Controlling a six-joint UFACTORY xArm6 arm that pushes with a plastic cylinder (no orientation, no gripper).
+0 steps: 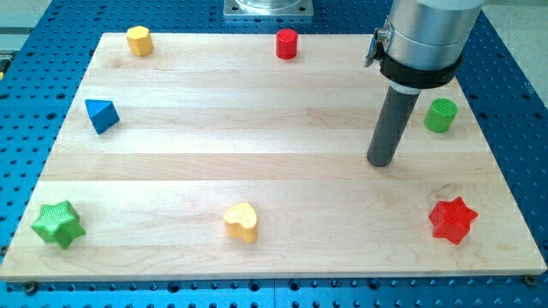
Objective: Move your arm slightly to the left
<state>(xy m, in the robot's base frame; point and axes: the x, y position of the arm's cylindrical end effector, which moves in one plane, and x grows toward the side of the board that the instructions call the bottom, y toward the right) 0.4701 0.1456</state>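
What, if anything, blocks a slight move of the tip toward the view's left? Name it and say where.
Nothing visible does. My tip rests on bare board at the view's right, with the green cylinder to its right. The nearest blocks leftward, the red cylinder and the yellow heart, sit far off its line.

My tip point(380, 162) rests on the bare board, left of the green cylinder point(441, 115).

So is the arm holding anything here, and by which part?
Nothing is held. My tip stands on bare board, apart from every block; nearest is the green cylinder to the view's right.
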